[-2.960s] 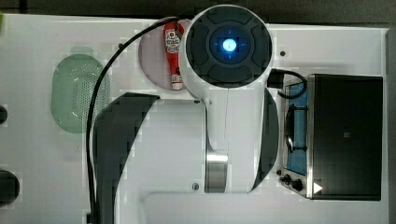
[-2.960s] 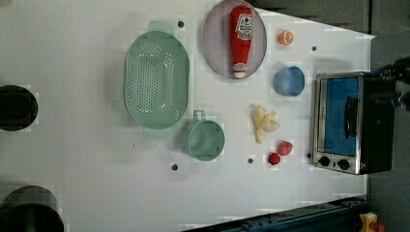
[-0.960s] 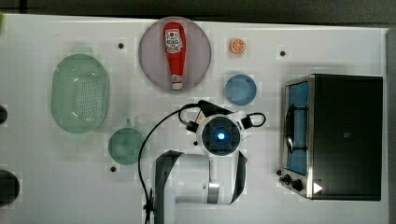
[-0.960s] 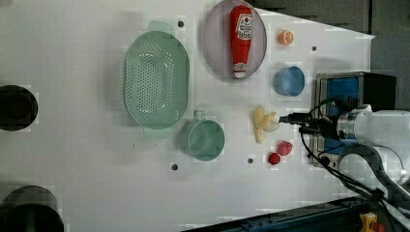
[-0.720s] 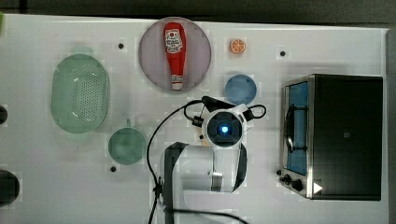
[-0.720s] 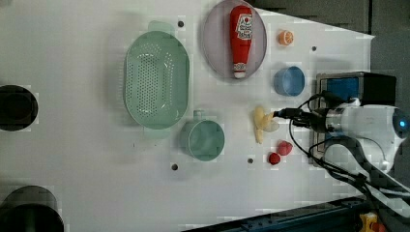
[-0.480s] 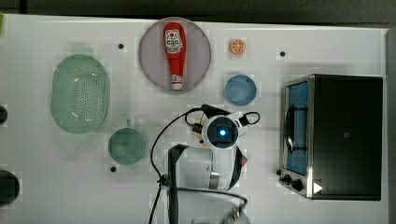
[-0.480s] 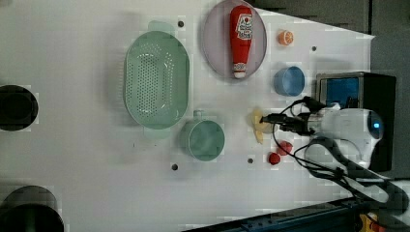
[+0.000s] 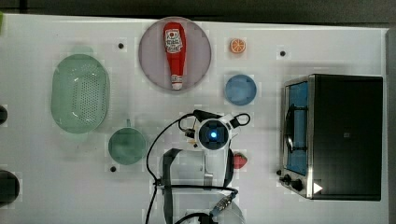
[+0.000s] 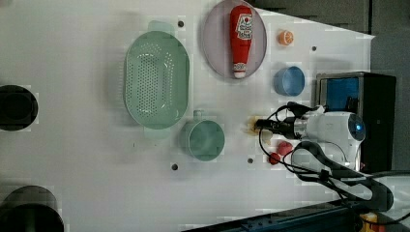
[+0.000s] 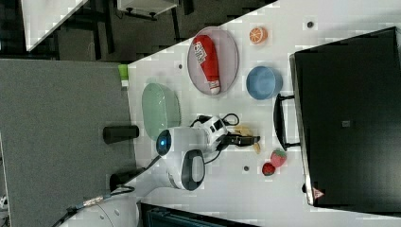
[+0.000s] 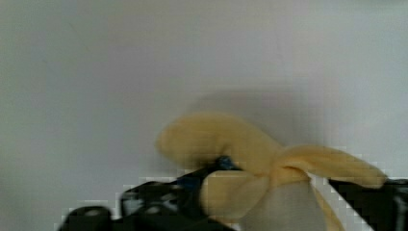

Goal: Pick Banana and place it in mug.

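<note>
My gripper [image 12: 269, 207] straddles the banana [image 12: 250, 159], jaws partly closed around it, not yet clamped. The banana lies on the table [image 10: 96, 183], between mug [image 10: 205, 140] and strawberries [image 10: 284, 147]. I should squeeze the thick middle squarely before lifting.

Wrist view: yellow banana [image 12: 226, 144] on white bench [image 12: 144, 57], lying between two dark fingers [image 12: 159, 202], one each side.

Top view: mug [image 9: 127, 146] below colander [image 9: 80, 93], bottle [image 9: 174, 53] on plate [image 9: 201, 39], oven [image 9: 343, 136] at right.
</note>
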Motion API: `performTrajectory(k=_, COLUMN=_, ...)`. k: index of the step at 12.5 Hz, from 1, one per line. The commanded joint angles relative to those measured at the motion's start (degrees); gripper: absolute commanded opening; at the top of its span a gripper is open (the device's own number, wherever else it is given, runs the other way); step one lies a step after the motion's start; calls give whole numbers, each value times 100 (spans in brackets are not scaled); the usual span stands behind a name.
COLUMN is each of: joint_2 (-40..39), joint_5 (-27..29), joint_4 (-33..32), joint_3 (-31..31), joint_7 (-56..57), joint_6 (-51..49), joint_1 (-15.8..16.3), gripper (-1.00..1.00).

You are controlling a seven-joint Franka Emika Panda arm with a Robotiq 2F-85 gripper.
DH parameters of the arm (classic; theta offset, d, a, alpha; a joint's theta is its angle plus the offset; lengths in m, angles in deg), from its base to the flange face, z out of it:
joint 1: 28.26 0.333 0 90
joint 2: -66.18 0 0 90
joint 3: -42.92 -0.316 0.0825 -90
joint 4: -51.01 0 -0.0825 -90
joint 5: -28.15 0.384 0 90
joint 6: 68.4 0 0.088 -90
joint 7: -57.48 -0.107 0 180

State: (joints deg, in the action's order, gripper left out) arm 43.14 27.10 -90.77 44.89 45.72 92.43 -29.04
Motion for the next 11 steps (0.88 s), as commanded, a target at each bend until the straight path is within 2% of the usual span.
performTrajectory(k=1, joint_2=221, joint_5=71, joint_4=-49, joint_3=0, joint_7=153, joint_6=36, joint_1=-59, gripper=-4)
performTrajectory(k=3, joint_2=329, joint_5=71, joint_4=-21, joint_3=9, joint_7=155, joint_6=25, joint_1=-63, gripper=-45)
performTrajectory(k=6, joint_2=837, joint_5=71, joint_4=-25, joint_3=31, joint_7=154, joint_6=-191, joint_1=-72, gripper=-46)
performTrajectory(k=11, joint_2=2440, joint_5=78, joint_4=134, joint_3=75, joint_7=153, joint_6=-1997, joint_1=-70, gripper=-46)
